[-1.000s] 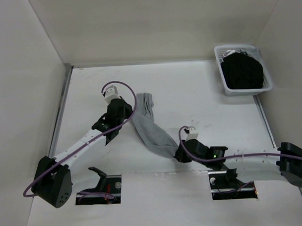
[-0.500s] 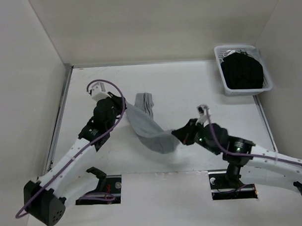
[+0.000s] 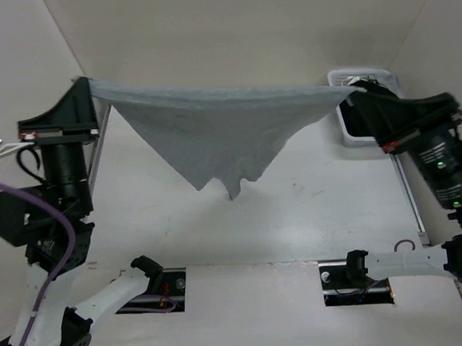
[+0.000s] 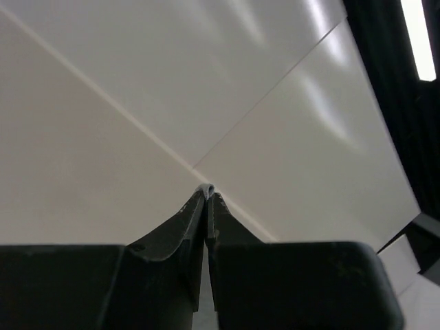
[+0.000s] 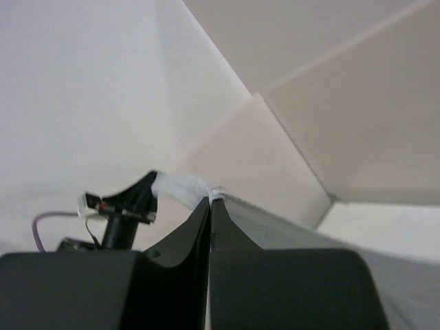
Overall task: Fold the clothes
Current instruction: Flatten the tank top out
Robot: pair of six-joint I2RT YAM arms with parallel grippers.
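The clothes [image 3: 214,132], a light grey knit top, hang stretched in the air between both grippers, high above the table. The top edge runs taut from left to right and the rest droops to a point near the middle. My left gripper [image 3: 89,83] is shut on the left corner; a sliver of grey cloth [image 4: 205,188] shows at its tips [image 4: 206,194]. At the other end my right gripper [image 3: 353,93] is shut on the right corner, where the clothes [image 5: 185,187] bunch at its tips [image 5: 210,201] and stretch away toward the left gripper [image 5: 141,192].
A white lattice basket [image 3: 338,80] holding black garments stands at the back right, partly behind the right arm. White walls close in the table on three sides. Both arm bases sit at the near edge.
Both arms have risen from the table and spread apart, lifting the grey top from a bunched strip into a wide hanging sheet. The right gripper closed on its corner.
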